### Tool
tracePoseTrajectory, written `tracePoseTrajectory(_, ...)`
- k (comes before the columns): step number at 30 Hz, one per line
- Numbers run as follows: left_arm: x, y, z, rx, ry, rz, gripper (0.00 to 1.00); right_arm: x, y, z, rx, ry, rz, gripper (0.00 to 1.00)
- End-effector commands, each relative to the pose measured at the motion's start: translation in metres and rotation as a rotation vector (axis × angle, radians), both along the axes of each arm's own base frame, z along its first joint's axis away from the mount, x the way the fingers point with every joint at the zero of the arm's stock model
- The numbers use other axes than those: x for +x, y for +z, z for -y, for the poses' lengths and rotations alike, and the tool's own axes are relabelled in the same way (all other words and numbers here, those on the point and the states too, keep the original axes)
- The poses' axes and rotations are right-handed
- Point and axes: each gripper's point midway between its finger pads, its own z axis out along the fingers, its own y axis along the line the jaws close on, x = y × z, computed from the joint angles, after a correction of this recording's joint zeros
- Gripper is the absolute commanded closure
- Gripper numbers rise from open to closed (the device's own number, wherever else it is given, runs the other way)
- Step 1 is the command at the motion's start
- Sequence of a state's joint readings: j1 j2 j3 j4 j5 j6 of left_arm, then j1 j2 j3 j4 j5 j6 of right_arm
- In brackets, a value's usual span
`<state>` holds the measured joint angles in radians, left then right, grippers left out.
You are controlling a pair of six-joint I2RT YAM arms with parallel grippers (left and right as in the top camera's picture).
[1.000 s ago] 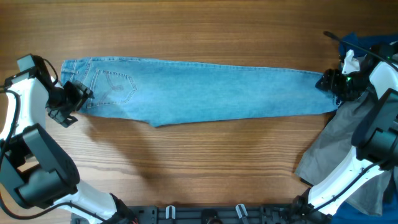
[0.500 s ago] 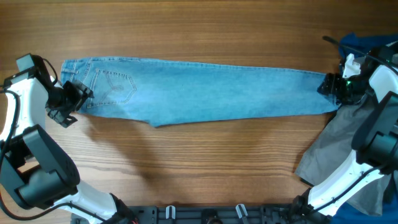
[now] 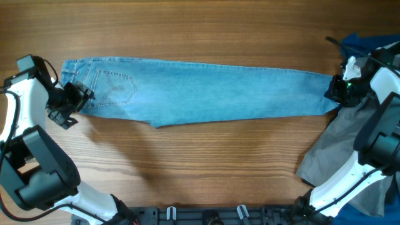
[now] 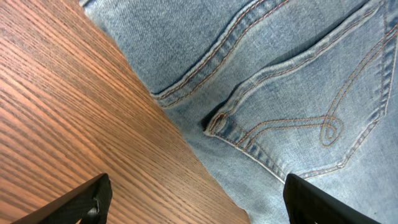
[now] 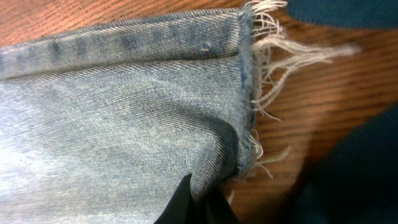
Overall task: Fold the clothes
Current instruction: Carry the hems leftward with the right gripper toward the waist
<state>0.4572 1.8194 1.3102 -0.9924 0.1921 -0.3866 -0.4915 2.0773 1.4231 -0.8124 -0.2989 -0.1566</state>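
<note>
Jeans (image 3: 206,94) flat, frayed hem (image 5: 247,93) in right claw (image 5: 199,196)

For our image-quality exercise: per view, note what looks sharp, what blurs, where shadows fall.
Overhead: even light, jeans sharp, faint shadow along their lower edge. Left wrist: pocket stitching crisp. Right wrist: frayed hem sharp, its outer threads blur; right claw dark.

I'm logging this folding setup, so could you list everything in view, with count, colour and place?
jeans: one, light blue denim, laid flat lengthwise across the table, waist at left, frayed hem at right
grey garment: one, grey, lower right
dark blue garment: one, dark blue, upper right corner
table: one, brown wood grain, beneath everything
left gripper: one, black, open, over the waist edge near the back pocket
right gripper: one, black, shut on the frayed hem
</note>
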Motion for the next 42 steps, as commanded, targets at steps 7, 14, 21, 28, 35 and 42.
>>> tracePoseTrajectory(7,0.003,0.011,-0.008,0.048,-0.011,0.021,0.07,0.013,0.053,-0.009,-0.008,0.015,-0.027,0.96)
tracePoseTrajectory(14,0.005,0.011,-0.009,0.052,-0.011,0.029,0.06,0.021,0.079,-0.080,-0.003,0.123,-0.025,0.96)
tracePoseTrajectory(21,0.005,0.011,-0.009,0.052,-0.012,0.029,0.05,0.017,0.082,-0.183,0.011,0.305,-0.070,0.96)
tracePoseTrajectory(28,0.005,0.011,-0.009,0.051,-0.012,0.028,0.04,0.008,0.081,-0.271,0.024,0.381,-0.077,0.96)
tracePoseTrajectory(35,0.004,0.010,-0.008,0.049,-0.012,0.023,0.04,0.000,0.081,-0.339,0.046,0.422,-0.038,0.96)
tracePoseTrajectory(42,0.002,0.010,-0.007,0.046,-0.012,0.017,0.04,0.000,0.084,-0.362,0.061,0.426,-0.011,0.95)
